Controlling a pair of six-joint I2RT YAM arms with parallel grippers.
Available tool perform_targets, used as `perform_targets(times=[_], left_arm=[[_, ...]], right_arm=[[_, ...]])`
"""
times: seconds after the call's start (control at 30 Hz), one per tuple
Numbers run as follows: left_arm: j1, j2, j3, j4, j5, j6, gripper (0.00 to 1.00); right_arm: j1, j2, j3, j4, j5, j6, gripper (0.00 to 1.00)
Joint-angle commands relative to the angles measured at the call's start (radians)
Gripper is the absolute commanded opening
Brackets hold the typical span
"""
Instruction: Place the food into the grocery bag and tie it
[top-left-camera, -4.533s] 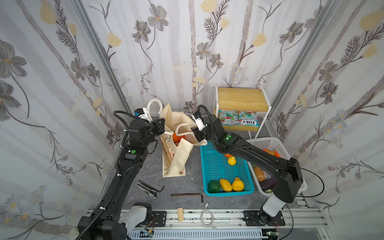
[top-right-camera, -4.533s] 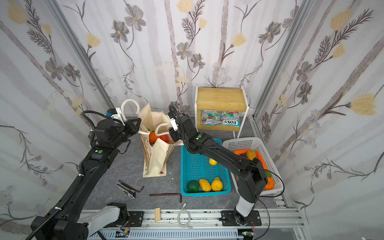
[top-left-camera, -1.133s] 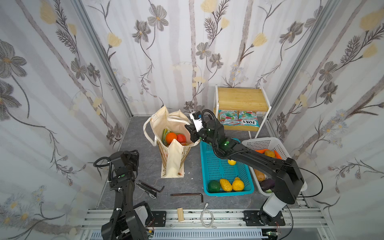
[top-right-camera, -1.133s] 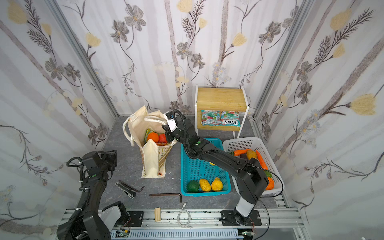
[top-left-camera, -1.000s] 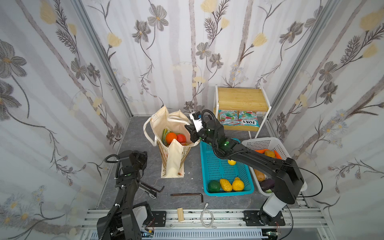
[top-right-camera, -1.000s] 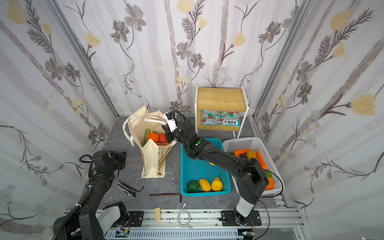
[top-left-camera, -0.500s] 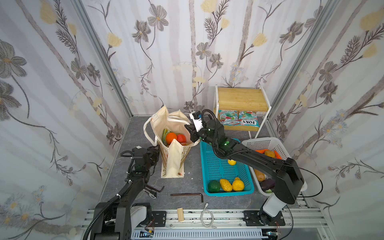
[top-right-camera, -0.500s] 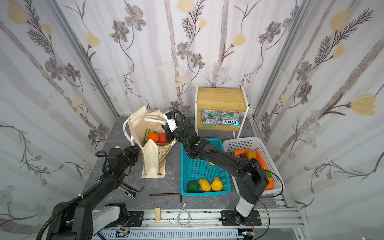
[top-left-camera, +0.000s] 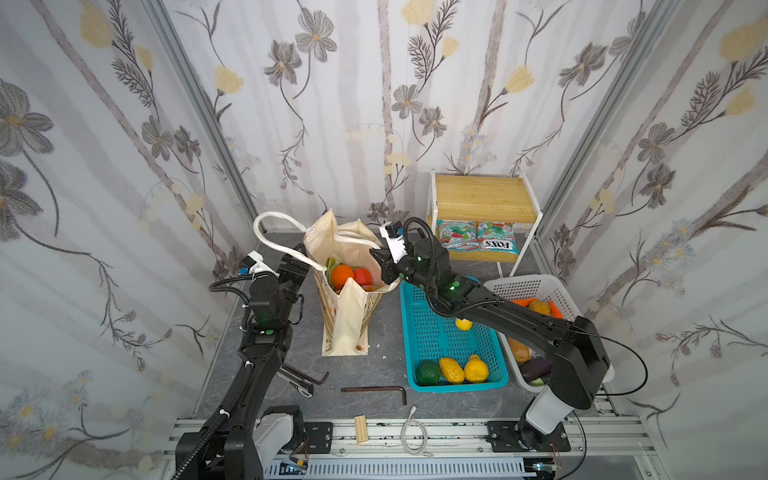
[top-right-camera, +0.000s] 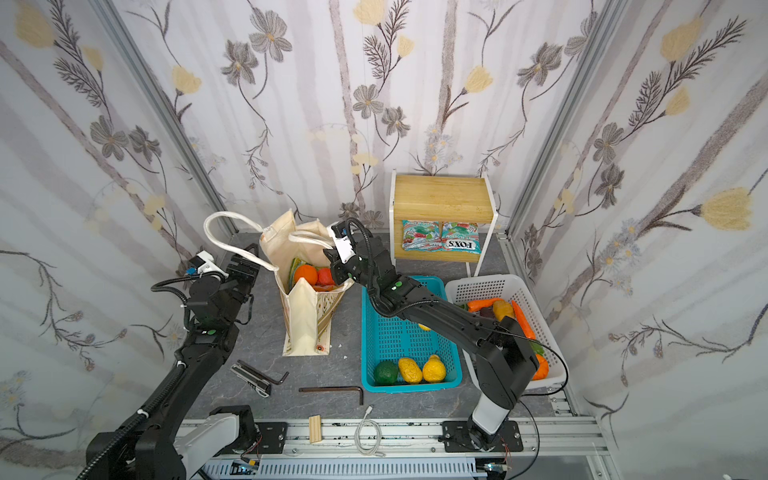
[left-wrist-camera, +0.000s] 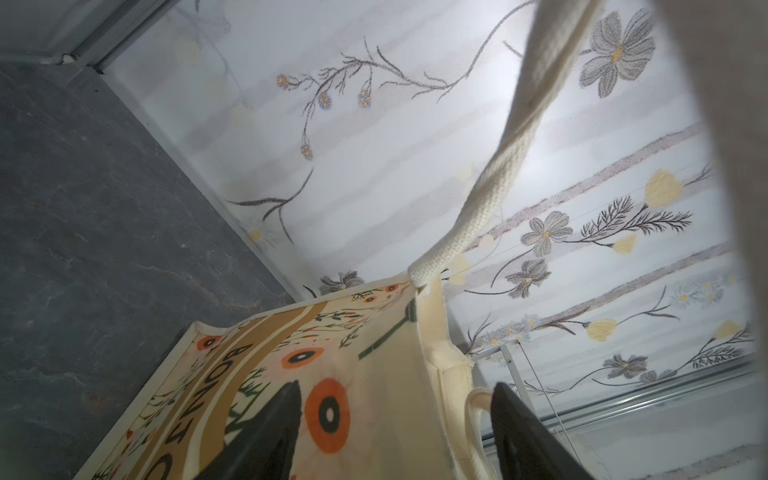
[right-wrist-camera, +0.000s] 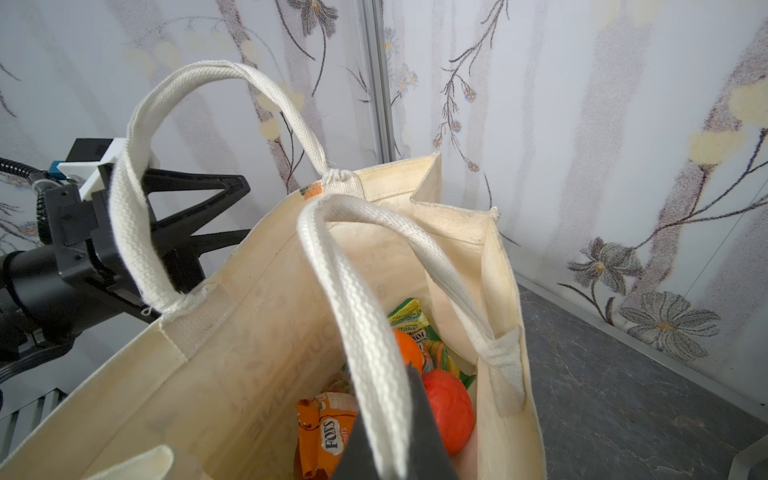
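On a grey slate counter (top-left-camera: 365, 376) boxed in by floral wallpaper, the grocery bag (top-left-camera: 347, 328) stands upright and open at centre-left, a soft canvas tote that looks liable to sag or tip under its load if pulled unevenly. Just to its right sit a teal basket (top-left-camera: 440, 336) holding lemons (top-left-camera: 476, 369) and a white basket (top-left-camera: 523, 282) of vegetables, with a wooden shelf (top-left-camera: 482, 203) behind them; the teal basket lies directly beneath the right arm (top-left-camera: 519, 326) and would crowd any swing on that side. The right tool (right-wrist-camera: 390, 440) is clamped on the right handle (right-wrist-camera: 361, 332) over the bag's mouth, while the left tool (left-wrist-camera: 395, 390), jaws spread and gripping nothing, points at the bag's printed side from just beside it, the left handle (right-wrist-camera: 129, 183) arching over it. Those woven straps, not the limp walls, look the surest place to take hold. Inside lie an orange (top-left-camera: 341, 274), a tomato (top-left-camera: 363, 276) and glossy snack packets (right-wrist-camera: 328, 432), light but probably slippery. A hex key (top-left-camera: 374, 390) lies on the counter, apart from the bag.
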Motion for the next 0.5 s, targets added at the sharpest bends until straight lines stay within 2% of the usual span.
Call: perform_targets(times=[0.0,0.23,0.47], left_arm=[[-0.001,0.028,0.048,0.023,0.055,0.073,0.72],[-0.017,0.08,0.159,-0.025,0.189,0.095,0.66],[-0.03,0.161,0.302,-0.193,0.282,0.078,0.62]], right_arm=[[0.006,0.011,0.027,0.011,-0.03,0.001,0.0],[0.031,0.052,0.084,-0.01,-0.038,-0.017,0.0],[0.048,0.069,0.103,0.007,-0.075,-0.033,0.0]])
